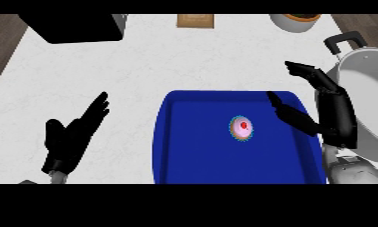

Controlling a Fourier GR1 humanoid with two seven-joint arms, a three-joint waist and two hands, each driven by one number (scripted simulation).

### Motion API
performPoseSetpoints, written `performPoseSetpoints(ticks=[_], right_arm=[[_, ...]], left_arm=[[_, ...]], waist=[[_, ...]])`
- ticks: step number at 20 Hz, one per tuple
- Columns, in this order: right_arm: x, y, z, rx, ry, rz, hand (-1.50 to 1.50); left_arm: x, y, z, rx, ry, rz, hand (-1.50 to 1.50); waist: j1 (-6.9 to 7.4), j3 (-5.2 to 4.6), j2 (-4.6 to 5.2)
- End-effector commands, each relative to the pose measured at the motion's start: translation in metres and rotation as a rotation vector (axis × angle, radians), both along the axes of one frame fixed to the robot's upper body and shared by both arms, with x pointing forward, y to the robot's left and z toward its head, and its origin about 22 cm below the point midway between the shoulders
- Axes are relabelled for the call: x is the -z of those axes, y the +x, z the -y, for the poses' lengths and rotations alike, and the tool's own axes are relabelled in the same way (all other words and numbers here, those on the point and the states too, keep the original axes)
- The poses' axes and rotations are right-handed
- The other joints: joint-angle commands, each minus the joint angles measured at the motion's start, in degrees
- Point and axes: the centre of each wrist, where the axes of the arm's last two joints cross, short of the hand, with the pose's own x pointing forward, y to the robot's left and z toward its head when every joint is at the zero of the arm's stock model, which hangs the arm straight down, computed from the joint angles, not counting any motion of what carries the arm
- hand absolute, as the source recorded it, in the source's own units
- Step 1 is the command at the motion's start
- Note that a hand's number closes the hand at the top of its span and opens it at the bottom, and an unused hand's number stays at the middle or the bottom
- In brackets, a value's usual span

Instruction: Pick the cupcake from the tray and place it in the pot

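The right hand (334, 113) is seen over the right edge of the blue tray (192, 156). Its fingers (304, 70) and thumb are spread wide apart, and nothing is held in it. The cupcake (242, 128), topped with pink icing and a red spot, is found on the tray a little to the left of that hand, apart from it and untouched. The pot (363, 68), silver-grey with a black handle (344, 41), is set on the bench (133, 71) just to the right of the right hand, beyond the tray's edge. Whether hand and pot touch cannot be told. The left hand (70, 136) is shown at the lower left, well apart from the tray, open with straight fingers and holding nothing. Far ahead of both hands, along the back of the bench, a black box-shaped object (74, 27), a brown board (196, 20) and a potted plant (295, 22) are placed.
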Motion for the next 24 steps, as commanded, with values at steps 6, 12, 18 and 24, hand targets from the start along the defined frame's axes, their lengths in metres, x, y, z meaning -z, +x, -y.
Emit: performPoseSetpoints(ticks=[6, 12, 18, 24], right_arm=[[0.001, -0.078, -0.064, 0.13, -0.065, 0.182, -1.5], [-0.027, -0.084, -0.055, 0.13, -0.162, -0.205, -1.5], [-0.048, -0.066, -0.082, 0.149, -0.026, -0.367, -1.5], [-0.031, -0.043, -0.078, -0.011, -0.126, -0.643, -1.5]], left_arm=[[0.006, 0.032, 0.022, 0.078, -0.025, 0.016, 0.0], [0.023, 0.029, 0.026, 0.084, -0.025, -0.005, 0.0], [0.005, 0.039, 0.029, 0.097, -0.033, 0.009, 0.0], [0.031, 0.03, 0.037, 0.123, -0.041, -0.003, 0.0]], waist=[[2.61, 0.25, 0.08], [2.54, 0.06, 0.24], [3.81, 0.31, 0.24], [4.0, 0.31, 0.46]])
